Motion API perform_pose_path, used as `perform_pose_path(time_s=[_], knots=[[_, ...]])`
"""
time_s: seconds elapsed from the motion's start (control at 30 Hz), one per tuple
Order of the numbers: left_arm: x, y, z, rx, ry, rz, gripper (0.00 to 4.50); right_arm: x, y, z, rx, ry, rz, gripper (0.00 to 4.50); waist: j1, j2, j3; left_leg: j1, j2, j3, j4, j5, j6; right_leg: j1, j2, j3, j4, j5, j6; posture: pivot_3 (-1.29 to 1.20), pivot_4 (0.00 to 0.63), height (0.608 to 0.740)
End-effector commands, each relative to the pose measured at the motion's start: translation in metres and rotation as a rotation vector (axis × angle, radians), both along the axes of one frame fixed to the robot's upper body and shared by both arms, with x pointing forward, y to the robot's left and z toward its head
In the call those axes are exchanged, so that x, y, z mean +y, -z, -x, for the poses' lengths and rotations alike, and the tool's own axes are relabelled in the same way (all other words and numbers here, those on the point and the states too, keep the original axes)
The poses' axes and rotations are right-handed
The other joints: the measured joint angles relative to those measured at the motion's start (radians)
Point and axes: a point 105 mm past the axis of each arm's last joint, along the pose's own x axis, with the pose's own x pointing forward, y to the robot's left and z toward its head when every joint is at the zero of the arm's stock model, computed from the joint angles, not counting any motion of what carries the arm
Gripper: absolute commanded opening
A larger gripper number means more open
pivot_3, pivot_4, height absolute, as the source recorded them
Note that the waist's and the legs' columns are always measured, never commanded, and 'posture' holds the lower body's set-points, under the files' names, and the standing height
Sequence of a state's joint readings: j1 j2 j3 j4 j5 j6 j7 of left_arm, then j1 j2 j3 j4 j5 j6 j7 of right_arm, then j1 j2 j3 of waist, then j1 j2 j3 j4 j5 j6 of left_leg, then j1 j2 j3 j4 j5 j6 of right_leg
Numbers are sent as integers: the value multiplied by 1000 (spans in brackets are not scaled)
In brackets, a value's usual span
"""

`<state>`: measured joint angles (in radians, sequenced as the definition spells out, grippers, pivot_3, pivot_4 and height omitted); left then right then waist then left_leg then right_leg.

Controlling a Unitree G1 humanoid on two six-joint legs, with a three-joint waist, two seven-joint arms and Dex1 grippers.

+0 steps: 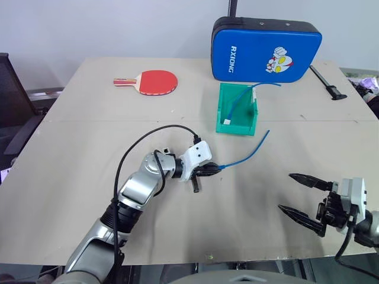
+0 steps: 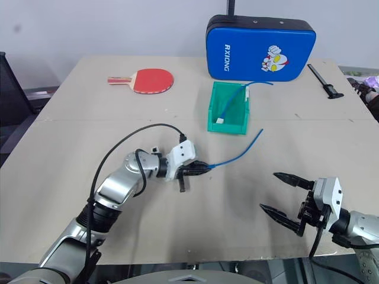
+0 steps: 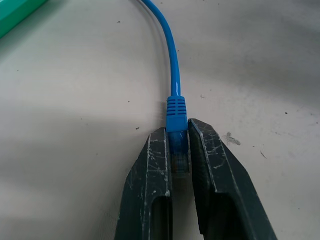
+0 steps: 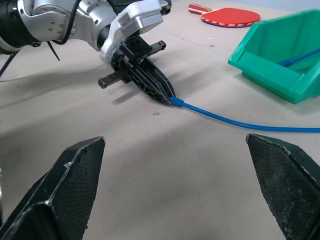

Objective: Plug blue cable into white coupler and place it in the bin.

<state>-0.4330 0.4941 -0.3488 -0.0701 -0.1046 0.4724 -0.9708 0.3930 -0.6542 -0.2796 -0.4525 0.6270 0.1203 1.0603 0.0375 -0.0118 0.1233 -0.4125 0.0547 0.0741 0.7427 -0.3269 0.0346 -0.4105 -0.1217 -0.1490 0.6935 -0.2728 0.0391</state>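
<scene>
The left gripper [image 1: 214,170] is closed on the plug end of the blue cable [image 1: 249,153]. In the left wrist view its two black fingers [image 3: 152,170] press from both sides on the clear plug, and the ribbed blue boot of the cable stands just past the fingertips. From there the cable lies on the beige table [image 1: 89,154] and runs in a soft curve toward the green bin [image 1: 237,110], with its far end resting on the table near the bin's front right corner — not inside it.

The bin stands in the middle of the table, in front of a blue padded case [image 1: 266,48] with a cartoon figure and white letters. Inside the bin lies a second blue cord [image 1: 243,97] with a small white block [image 1: 227,122] at its lower end; the other end of this cord hangs out over the back wall. I cannot tell where the loose white coupler is.

The right gripper [image 1: 302,197] is held above the table near its front right edge, well apart from the cable, and its fingers are spread wide with nothing between them.

A red table-tennis paddle [image 1: 153,81] lies at the far left part of the table, and a black tool [image 1: 327,82] — its kind is not clear — lies at the far right edge.
</scene>
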Motion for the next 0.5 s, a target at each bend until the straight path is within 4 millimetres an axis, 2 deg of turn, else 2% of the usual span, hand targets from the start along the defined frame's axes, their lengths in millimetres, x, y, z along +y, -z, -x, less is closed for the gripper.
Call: perform_pose_path(time_s=[0.03,0.1,0.17,0.23,0.3,0.5], knots=[[3,-3,2,-32,11,-21,52,3,-5,-1,-22,-2,-2,4500,0,0,0,0,0,0,0,0,0,0,0,0,0,0,0,0,150,663],[3,0,5,-29,31,-36,52,6,-4,-1,-20,-3,-4,4500,0,0,0,0,0,0,0,0,0,0,0,0,0,0,0,0,150,663],[4,1,7,-41,42,-52,1000,6,-4,-1,-18,-1,-5,4500,0,0,0,0,0,0,0,0,0,0,0,0,0,0,0,0,150,663],[5,2,7,-72,48,-74,1527,6,-4,-1,-17,1,-4,4500,0,0,0,0,0,0,0,0,0,0,0,0,0,0,0,0,150,663],[8,3,6,-68,31,-80,2432,6,-4,-1,-16,3,-3,4500,0,0,0,0,0,0,0,0,0,0,0,0,0,0,0,0,150,663],[12,6,2,-69,4,-115,2432,7,-4,-1,-15,6,0,4500,0,0,0,0,0,0,0,0,0,0,0,0,1,0,0,0,150,663]])
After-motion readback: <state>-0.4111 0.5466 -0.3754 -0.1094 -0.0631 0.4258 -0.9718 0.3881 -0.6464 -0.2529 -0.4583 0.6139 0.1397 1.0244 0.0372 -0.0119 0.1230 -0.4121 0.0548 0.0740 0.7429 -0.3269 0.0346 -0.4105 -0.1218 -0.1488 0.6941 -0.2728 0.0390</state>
